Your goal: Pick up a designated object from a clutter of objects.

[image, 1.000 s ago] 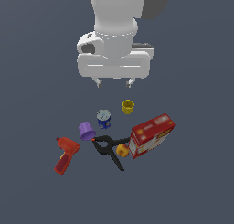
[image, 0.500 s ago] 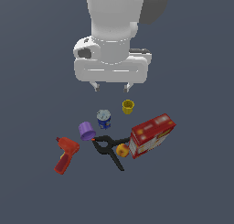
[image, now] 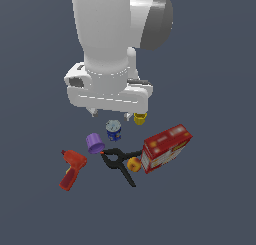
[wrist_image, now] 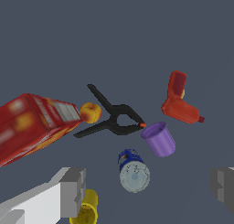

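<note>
Drill (image: 71, 169) at ext view's left of pile, lying flat, apart from purple cup (image: 94, 143). Clamp (image: 118, 161), fruit (image: 133, 164), box (image: 166, 147), can (image: 114, 130) rightward. Gripper (wrist_image: 146, 186) wide, empty, above.

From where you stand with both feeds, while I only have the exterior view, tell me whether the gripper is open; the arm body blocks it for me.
Observer: The wrist view shows the gripper open, its fingers spread wide with nothing between them.
Operator: Say what lies under that gap.
Observer: The blue can lies nearest the gap, not the red drill.
Operator: Report whether the purple cup touches the drill.
Observer: In the wrist view the purple cup lies apart from the drill, a strip of bare floor between them.
Operator: Check the yellow cup.
Observer: The yellow cup lies beside one finger, partly hidden by it.
</note>
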Action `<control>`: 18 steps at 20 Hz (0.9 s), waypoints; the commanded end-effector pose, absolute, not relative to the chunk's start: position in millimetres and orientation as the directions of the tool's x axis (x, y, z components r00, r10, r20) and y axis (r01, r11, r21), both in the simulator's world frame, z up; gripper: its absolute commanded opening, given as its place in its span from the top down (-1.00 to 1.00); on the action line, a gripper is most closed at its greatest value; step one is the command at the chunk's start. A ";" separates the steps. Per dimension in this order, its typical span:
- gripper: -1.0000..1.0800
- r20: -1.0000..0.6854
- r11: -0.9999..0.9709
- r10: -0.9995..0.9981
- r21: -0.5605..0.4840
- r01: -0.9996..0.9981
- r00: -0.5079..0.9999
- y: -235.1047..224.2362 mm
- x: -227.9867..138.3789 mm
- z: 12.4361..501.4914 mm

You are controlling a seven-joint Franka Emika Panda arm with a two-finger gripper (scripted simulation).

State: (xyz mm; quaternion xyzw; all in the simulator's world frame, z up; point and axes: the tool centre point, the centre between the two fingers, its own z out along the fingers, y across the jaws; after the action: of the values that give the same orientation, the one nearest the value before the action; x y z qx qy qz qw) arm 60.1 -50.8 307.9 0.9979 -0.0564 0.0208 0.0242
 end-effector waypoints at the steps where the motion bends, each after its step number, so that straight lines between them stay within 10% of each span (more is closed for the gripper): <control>1: -1.00 0.047 -0.988 -0.141 0.056 -0.144 0.989 -64.2 75.2 294.3; 18: -1.00 0.081 -0.931 -0.320 0.160 -0.329 0.944 -164.8 157.0 173.7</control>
State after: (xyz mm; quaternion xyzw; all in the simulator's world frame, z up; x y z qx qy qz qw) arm 151.6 -155.7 186.0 0.9839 -0.1579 0.0261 0.0799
